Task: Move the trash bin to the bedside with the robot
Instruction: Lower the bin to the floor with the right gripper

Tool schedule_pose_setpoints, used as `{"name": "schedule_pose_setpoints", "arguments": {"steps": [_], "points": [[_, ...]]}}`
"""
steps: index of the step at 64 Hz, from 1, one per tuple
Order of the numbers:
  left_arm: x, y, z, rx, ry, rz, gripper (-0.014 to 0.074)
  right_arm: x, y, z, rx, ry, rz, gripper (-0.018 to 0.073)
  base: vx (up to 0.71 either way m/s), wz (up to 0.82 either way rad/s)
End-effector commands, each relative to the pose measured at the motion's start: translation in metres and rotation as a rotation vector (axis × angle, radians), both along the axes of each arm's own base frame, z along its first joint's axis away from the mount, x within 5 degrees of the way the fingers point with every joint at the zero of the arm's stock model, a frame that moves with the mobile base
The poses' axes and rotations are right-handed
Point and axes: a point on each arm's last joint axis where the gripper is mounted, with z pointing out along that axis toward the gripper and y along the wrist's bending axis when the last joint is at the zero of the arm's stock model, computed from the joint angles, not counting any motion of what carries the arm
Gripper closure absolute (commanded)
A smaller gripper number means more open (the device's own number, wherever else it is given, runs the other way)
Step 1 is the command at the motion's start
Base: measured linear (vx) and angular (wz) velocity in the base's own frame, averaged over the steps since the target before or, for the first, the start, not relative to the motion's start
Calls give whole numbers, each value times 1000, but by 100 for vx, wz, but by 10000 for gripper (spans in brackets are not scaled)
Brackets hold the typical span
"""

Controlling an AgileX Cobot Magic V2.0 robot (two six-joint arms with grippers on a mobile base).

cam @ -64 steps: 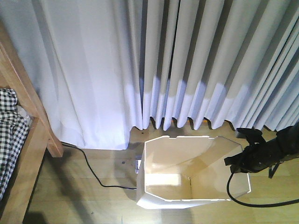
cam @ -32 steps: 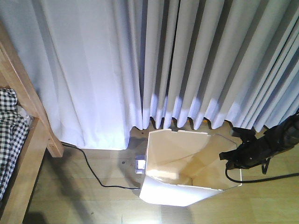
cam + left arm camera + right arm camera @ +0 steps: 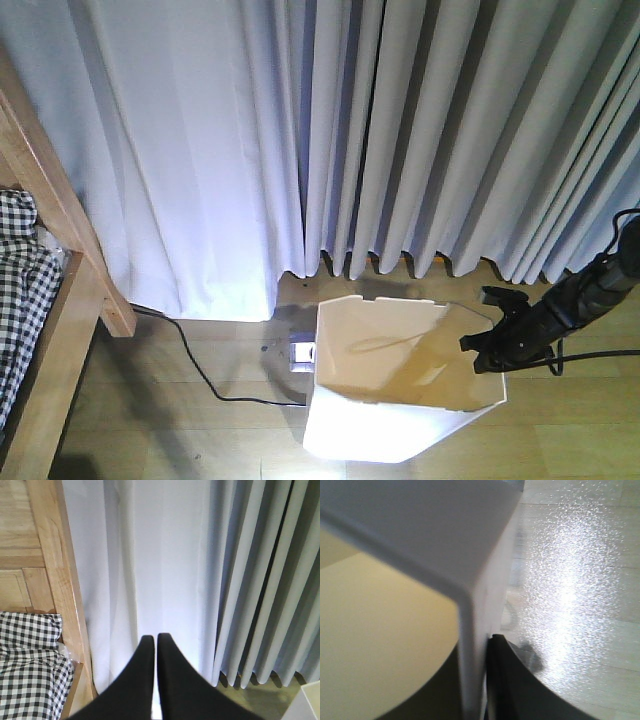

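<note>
The trash bin is being held on the wooden floor before the curtain, right of the bed, its thin right wall clamped by the right gripper for dragging. The left gripper is being kept closed, empty.

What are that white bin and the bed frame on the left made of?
The trash bin looks like thin, smooth white plastic: its wall is sheet-thin where the right hand pinches the rim, with crisp angular folds, though stiff card can't be ruled out. The bed frame looks like light-brown wood; grain lines show in the left wrist view.
</note>
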Motion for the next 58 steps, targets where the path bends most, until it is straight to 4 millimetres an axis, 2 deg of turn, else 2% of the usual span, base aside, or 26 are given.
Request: {"name": "schedule_pose_setpoints", "arguments": {"steps": [1,11,18,42,58], "points": [[1,0,1,-7,-65,0,602,19,8,23,106,17,12,528,0,0],[1,0,1,-7,-65,0,602,24,29,5,62,53,118,519,0,0],[1,0,1,-7,-65,0,602,32,38,-5,16,76,90,512,0,0],[1,0,1,-7,-65,0,602,44,39,-30,-9,80,48,493,0,0],[1,0,1,-7,-65,0,602,48,50,-42,-13,80,74,440,0,0]]}}
